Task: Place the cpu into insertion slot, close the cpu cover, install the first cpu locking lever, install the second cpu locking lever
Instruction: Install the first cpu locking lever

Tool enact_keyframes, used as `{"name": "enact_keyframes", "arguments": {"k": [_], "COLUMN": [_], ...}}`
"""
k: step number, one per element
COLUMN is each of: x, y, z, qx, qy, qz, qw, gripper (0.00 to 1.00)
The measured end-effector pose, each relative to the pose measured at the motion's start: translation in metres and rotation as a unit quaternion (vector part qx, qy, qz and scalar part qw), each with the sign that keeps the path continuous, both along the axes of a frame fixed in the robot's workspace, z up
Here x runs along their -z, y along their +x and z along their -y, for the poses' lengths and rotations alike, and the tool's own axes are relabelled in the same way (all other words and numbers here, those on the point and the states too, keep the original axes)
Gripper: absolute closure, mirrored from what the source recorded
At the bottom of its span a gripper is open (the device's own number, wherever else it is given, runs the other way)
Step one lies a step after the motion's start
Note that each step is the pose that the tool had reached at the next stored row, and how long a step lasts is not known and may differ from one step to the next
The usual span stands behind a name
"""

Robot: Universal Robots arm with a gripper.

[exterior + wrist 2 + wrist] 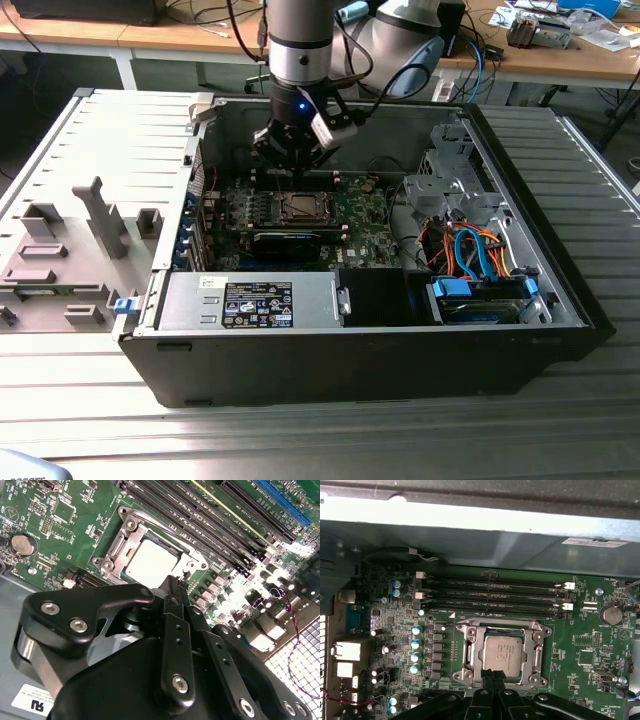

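Sitting flat in the insertion slot (502, 653), the cpu (503, 652) is already in place on the green board (590, 645). Whether the cpu cover and both levers are done, I cannot tell. The gripper (492, 676) hangs right beside the slot's edge, its jaws pressed together, holding nothing.

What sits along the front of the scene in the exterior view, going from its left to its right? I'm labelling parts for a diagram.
Grey part holders standing beside the case → silver power supply with its label → drive bay with blue and orange cables. Behind them, the gripper hangs above the insertion slot.
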State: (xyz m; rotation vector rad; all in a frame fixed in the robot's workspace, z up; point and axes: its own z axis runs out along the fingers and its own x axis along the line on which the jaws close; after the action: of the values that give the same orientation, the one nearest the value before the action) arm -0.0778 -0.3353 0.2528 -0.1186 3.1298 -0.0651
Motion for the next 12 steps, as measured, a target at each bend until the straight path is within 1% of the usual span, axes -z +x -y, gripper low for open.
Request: {"name": "enact_keyframes", "arguments": {"k": [12], "x": [0.0001], "y": [-0.0069], "z": [0.0000], "qx": [0.000], "qy": [0.0000], "qz": [0.0000], "qw": [1.00000], "gripper": [0.89]}}
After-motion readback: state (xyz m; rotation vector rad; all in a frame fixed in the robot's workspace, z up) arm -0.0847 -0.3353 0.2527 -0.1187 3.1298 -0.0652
